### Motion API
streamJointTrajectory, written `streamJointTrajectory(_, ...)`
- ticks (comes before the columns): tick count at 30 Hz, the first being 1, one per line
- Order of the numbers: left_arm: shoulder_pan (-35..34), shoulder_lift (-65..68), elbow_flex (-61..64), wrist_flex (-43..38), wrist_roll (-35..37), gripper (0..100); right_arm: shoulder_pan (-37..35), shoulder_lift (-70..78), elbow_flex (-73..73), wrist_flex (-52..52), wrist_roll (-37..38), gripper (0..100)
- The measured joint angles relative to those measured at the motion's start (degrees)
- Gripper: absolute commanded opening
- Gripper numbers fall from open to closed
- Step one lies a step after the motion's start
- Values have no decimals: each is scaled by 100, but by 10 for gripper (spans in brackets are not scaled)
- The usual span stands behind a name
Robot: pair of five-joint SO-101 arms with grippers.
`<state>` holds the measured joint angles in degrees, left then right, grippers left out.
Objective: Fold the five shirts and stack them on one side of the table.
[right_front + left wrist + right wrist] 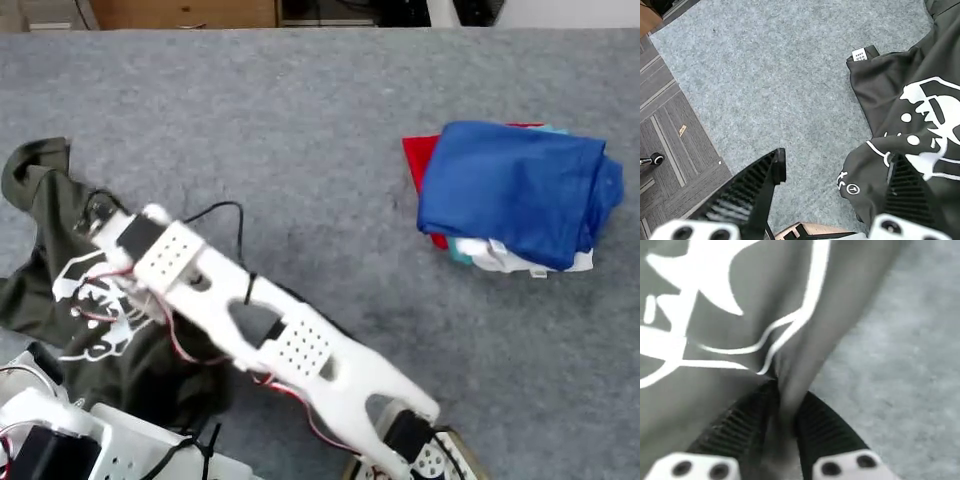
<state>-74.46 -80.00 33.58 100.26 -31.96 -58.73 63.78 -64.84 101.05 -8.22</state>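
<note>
The right claw [787, 396] is pinching the dark shirt [45, 260], crumpled well apart from the stack [510, 190]; the left claw [839, 160] is hanging open. So thin a pinch is probably risking a slip when pulled.

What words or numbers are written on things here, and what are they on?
White tag at an edge of the dark shirt: tiny print, too small to read.
Small white marks near the shirt's edge: too small to make out.
Big white print on the shirt: a picture, no letters I can read.
Stack of folded shirts and grey table: no writing I can make out.
</note>
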Motion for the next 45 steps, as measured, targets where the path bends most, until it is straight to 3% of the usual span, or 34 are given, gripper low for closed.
streamJointTrajectory(6, 0, 0, 0, 0, 229, 325, 598, -545, 264, 18, 18, 1)
streamJointTrajectory(13, 0, 0, 211, 0, 149, 325, 1398, -2180, 2453, 18, 62, 1)
streamJointTrajectory(21, 0, 0, 220, 0, 53, 325, 2971, -3982, 5503, 18, 862, 1)
streamJointTrajectory(28, 0, 0, 220, -123, -141, 325, 4308, -4712, 6462, 18, 1714, 2)
streamJointTrajectory(36, 0, 607, 220, -765, -141, 325, 4457, -5371, 6541, 18, 2198, 47)
streamJointTrajectory(40, 141, 1996, -79, -853, -141, 324, 4316, -5626, 6207, 18, 2189, 167)
streamJointTrajectory(45, 659, 4264, -1547, -457, 290, 324, 3956, -5776, 5934, 18, 1881, 264)
